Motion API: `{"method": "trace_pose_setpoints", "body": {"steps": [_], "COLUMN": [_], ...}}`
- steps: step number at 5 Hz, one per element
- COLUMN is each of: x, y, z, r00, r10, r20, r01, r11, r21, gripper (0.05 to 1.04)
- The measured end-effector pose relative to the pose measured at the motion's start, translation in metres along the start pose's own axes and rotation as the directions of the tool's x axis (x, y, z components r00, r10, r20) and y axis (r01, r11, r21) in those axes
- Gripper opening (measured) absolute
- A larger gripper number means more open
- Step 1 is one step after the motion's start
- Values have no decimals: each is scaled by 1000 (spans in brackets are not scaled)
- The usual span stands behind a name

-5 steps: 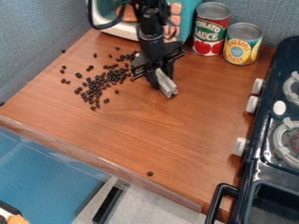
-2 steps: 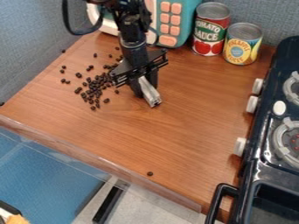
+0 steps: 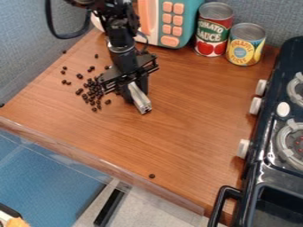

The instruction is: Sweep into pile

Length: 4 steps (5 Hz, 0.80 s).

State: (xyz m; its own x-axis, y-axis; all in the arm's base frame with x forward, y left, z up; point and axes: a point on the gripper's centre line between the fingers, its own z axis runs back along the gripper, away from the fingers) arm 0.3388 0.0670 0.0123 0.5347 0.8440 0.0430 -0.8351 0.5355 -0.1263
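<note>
1. Beans [image 3: 91, 93]: many, small, dark. Lying on the left part of the tabletop [image 3: 189, 119], densest just beside the gripper [image 3: 137, 95], with stragglers scattered towards the wall.
2. Stray bean [image 3: 151, 176]: one, near the front edge, well apart from the rest.
3. Handling, beans: judged light, hard and dry; likely to roll or skitter under a quick push. Not fragile. Better herded low and slowly than pinched singly.
4. Gripper: closed on a pale bar [image 3: 140, 100], which slants down between its fingers; located right of the densest beans.
5. Handling, bar: judged stiff and light, smooth enough to twist if held loosely. Best hold: squarely across the upper part, lower end left free near the surface.
6. Step in hand, as judged: sweeping, unfinished; the beans form a loose spread rather than a compact pile. Next move calls for short strokes inward from the outlying beans.
7. Surroundings: red can [image 3: 214, 27] and yellow can [image 3: 246, 44], upright at the back; teal toy oven [image 3: 187, 22] behind the arm; stove [image 3: 269, 177] at right.
</note>
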Motion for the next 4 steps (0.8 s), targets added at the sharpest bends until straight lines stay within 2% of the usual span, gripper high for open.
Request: {"method": "trace_pose_setpoints", "body": {"steps": [1,2,3,4], "x": [2,-1,-9,-16], "y": [6,-4,-35,-66], "z": [5,8,19,34], "r00": [999,999,1000,1000], "r10": [41,50,2,-29], "r20": [1,-13,-26,-8], "r01": [-41,-50,-4,27], "r11": [999,998,995,989], "r21": [1,-33,-95,-148], "gripper": [385,385,385,385]}}
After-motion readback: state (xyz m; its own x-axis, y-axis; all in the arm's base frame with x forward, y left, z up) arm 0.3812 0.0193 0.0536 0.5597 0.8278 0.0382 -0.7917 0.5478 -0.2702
